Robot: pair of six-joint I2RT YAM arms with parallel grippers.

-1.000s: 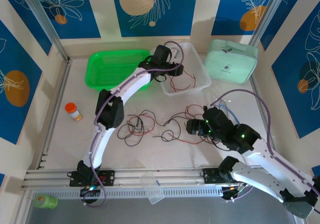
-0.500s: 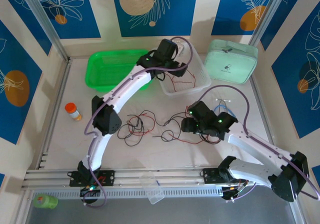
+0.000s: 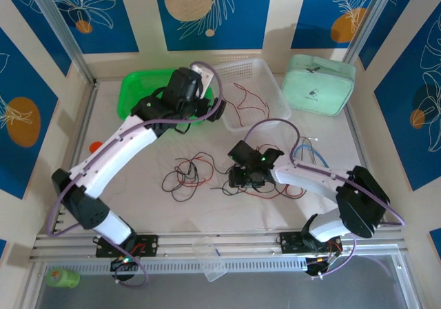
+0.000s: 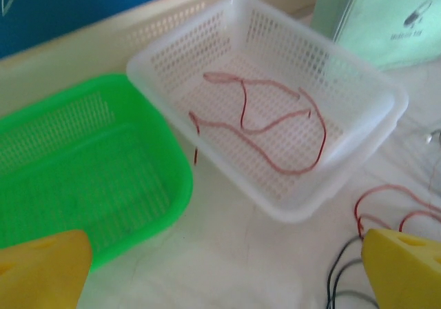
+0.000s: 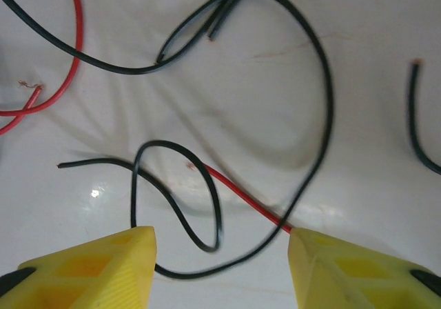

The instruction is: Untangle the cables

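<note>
We have one red cable (image 4: pixel 275 124) in the basket (image 4: pixel 303 209) beyond our left gripper (image 4: pixel 222 250), its fingers spread and empty, while our right gripper (image 5: pixel 222 243) straddles the unsorted tangle (image 5: pixel 218 216) with its fingers spread too.

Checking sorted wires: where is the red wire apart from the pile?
Left wrist view: the red wire lies inside the white perforated plastic basket, right of the green plastic tray.

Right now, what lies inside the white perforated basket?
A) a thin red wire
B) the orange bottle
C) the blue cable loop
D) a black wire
A: the left wrist view shows a thin red wire lying in loose curves on the floor of the white basket.
</note>
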